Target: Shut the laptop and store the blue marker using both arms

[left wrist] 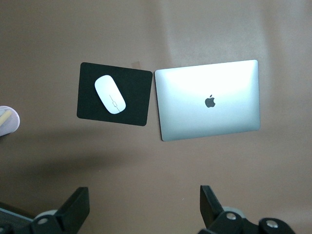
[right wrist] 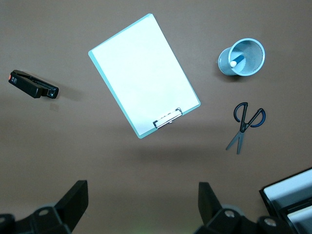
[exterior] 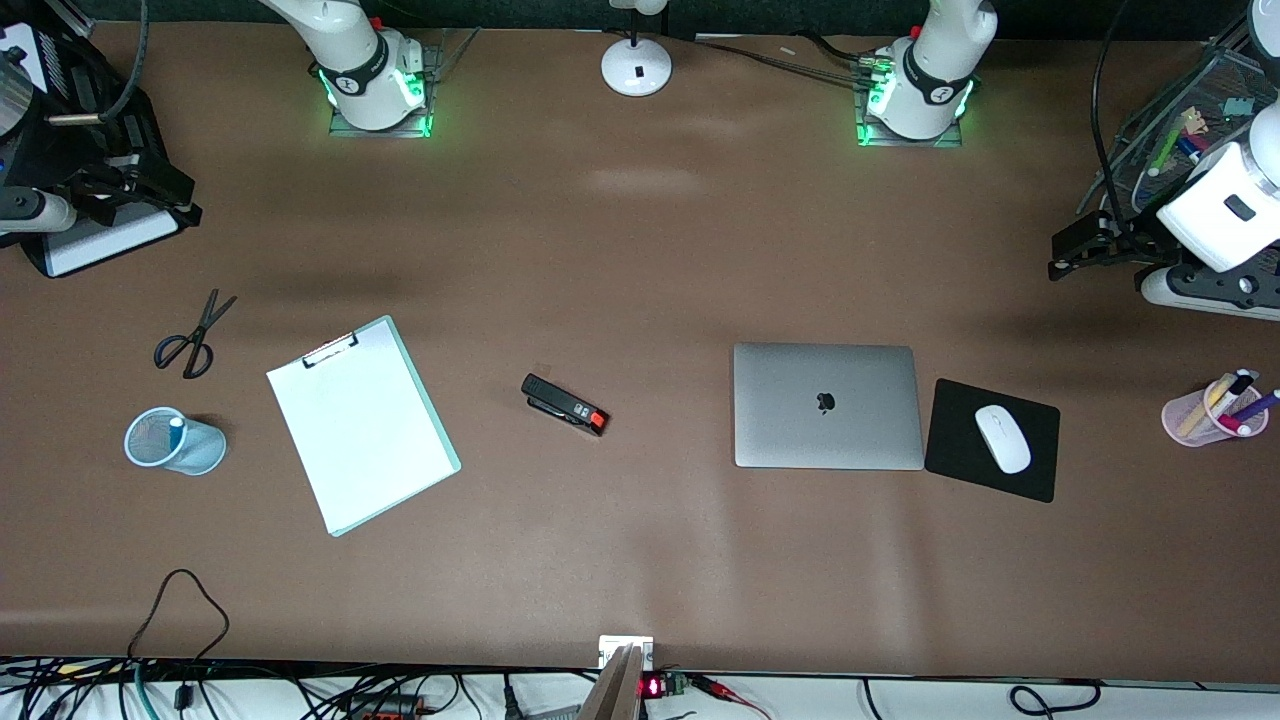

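The silver-grey laptop (exterior: 826, 405) lies closed on the table, apple logo up; it also shows in the left wrist view (left wrist: 209, 100). The blue marker (exterior: 177, 428) stands inside a pale-blue mesh cup (exterior: 150, 440) toward the right arm's end of the table, its whitish end up; the right wrist view shows the marker (right wrist: 235, 61) too. My left gripper (exterior: 1085, 245) is open and empty, held high at the left arm's end of the table (left wrist: 144, 200). My right gripper (exterior: 165, 195) is open and empty, high at the right arm's end (right wrist: 143, 195).
A black mouse pad (exterior: 1040, 470) with a white mouse (exterior: 1002, 438) lies beside the laptop. A pink pen cup (exterior: 1213, 410), a clipboard (exterior: 362, 420), a stapler (exterior: 565, 405), scissors (exterior: 193, 335), a lamp base (exterior: 636, 66) and a mesh organiser (exterior: 1190, 120) are also on the table.
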Controlling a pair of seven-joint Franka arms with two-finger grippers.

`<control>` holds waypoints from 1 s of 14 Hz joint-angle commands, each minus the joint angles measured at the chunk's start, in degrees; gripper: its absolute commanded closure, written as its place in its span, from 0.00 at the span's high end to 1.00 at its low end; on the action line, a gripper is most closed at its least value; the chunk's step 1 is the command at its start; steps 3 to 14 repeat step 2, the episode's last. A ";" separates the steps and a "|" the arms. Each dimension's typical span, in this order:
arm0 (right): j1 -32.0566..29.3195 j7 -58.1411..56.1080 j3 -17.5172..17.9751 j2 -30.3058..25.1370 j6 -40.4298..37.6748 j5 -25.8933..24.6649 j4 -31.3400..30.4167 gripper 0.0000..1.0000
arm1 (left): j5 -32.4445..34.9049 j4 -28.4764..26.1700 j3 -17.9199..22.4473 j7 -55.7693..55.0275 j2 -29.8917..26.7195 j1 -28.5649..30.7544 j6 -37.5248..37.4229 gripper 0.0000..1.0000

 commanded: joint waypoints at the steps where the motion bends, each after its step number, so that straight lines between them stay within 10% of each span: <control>1: -0.24 -0.91 -0.05 0.69 -0.55 0.33 1.57 1.00 | -1.01 1.81 0.03 0.79 0.46 0.45 -1.49 1.00; 14: -0.24 -0.91 -0.05 0.69 -0.63 0.33 1.57 1.00 | -1.01 1.81 0.03 0.80 0.46 0.46 -1.40 1.00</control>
